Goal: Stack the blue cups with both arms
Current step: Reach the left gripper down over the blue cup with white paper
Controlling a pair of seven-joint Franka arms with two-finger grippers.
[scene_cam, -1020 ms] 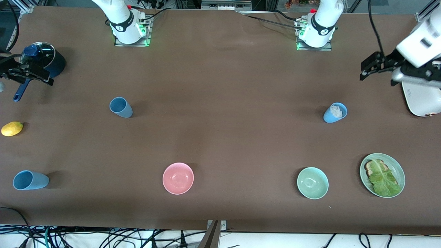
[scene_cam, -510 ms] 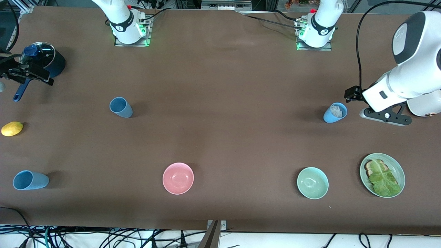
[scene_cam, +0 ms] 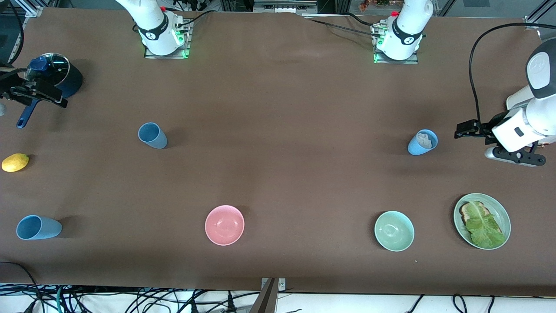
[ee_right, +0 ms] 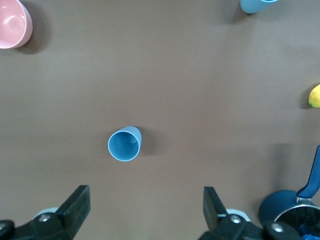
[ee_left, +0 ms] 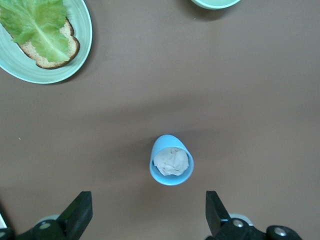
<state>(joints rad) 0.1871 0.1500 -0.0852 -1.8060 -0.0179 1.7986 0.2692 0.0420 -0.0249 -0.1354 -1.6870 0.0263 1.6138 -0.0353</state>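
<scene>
A slate-blue cup point(scene_cam: 152, 135) point(ee_right: 125, 144) stands upright toward the right arm's end of the table. A sky-blue cup point(scene_cam: 422, 142) point(ee_left: 171, 160) with crumpled white paper inside stands toward the left arm's end. A third blue cup point(scene_cam: 38, 227) point(ee_right: 255, 5) sits near the front edge at the right arm's end. My left gripper point(scene_cam: 516, 157) point(ee_left: 148, 212) hangs open in the air, pointing down, with the sky-blue cup in line with the gap between its fingers. My right gripper point(scene_cam: 37, 93) point(ee_right: 145, 205) waits open, high beside the saucepan.
A navy saucepan point(scene_cam: 54, 71) point(ee_right: 285, 212) with a glass lid and a lemon point(scene_cam: 15, 162) lie at the right arm's end. A pink bowl point(scene_cam: 224, 224), a green bowl point(scene_cam: 394, 231) and a plate point(scene_cam: 506, 217) point(ee_left: 82, 45) of toast and lettuce line the front.
The left arm has swung toward the front camera and turned its hand downward, so the sky-blue cup now lines up between its fingers. The right arm has not moved.
</scene>
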